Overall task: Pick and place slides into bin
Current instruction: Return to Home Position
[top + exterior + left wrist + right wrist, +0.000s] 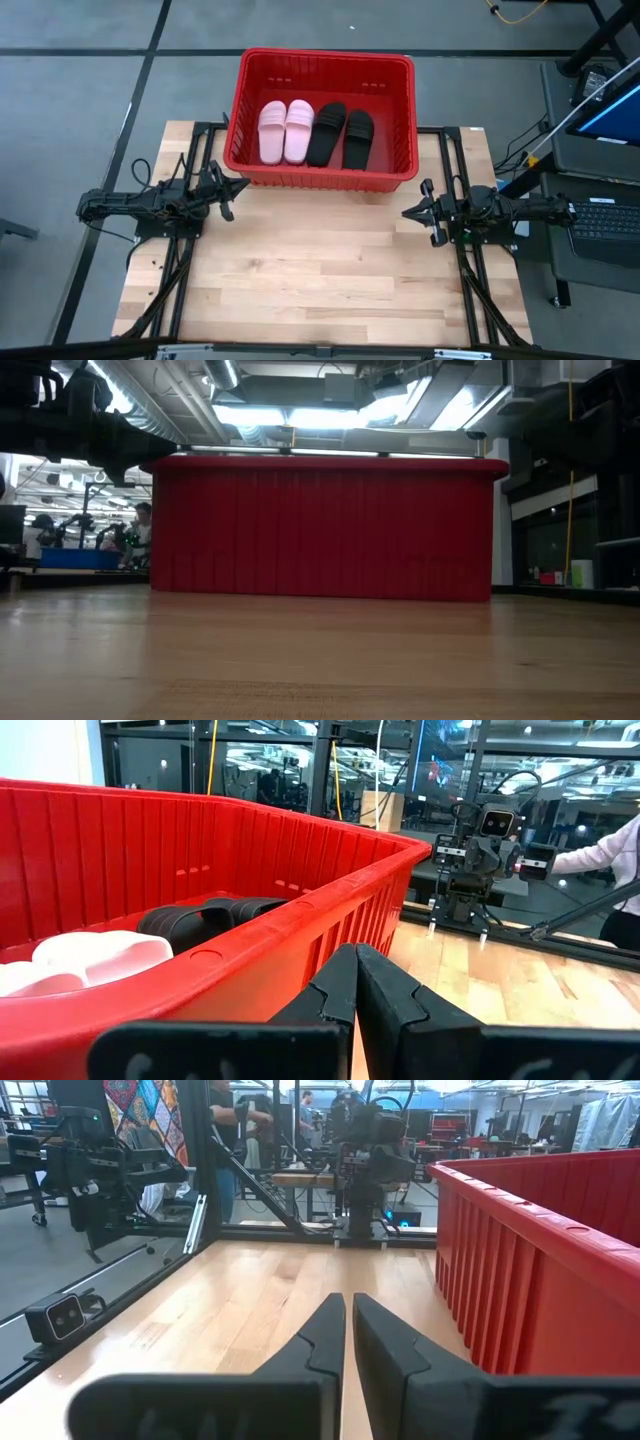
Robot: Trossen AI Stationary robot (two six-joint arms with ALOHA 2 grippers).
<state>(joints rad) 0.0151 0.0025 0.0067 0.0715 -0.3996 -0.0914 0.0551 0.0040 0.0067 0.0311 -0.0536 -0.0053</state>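
Slides [300, 131] (two pink, two black) lie in the ribbed red bin [325, 56]; left gripper [240, 187], right gripper [408, 212] both closed, empty.

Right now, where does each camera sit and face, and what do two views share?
High: overhead, facing down on the table, the bin, the left tool and the right tool.
Low: at table height, facing the bin's wall; the left arm above.
Left wrist: past its shut tool toward the right arm.
Right wrist: past its shut tool toward the left arm.
Wrist views share the bin.
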